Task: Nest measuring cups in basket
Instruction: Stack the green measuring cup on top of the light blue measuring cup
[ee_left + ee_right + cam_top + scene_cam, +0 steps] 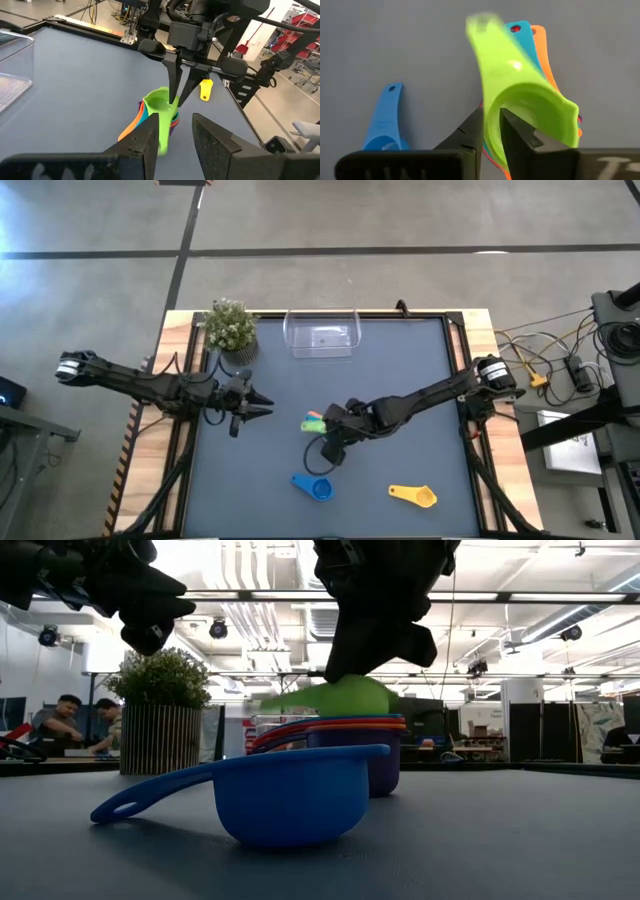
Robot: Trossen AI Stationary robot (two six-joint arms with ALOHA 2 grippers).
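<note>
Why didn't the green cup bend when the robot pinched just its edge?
The green cup looks like stiff plastic: the right gripper, now opening, pinched only its rim, yet the handle stays straight. It probably weighs little. Such a thin pinch on smooth plastic might slip.

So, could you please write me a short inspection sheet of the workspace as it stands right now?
Surface: dark blue-grey table top, wooden border.
Job's things: green plastic measuring cup just released onto a stack of nested cups; blue cup and yellow cup lie loose; clear rectangular plastic basket holds no cups.
Clutter: potted green plant at a far corner.
Grippers: right gripper fingers open around the green cup's rim; left gripper hovers apart, holding nothing.
Cables: bundle on the floor beside the table.
Surroundings: people seated in the room behind.
</note>
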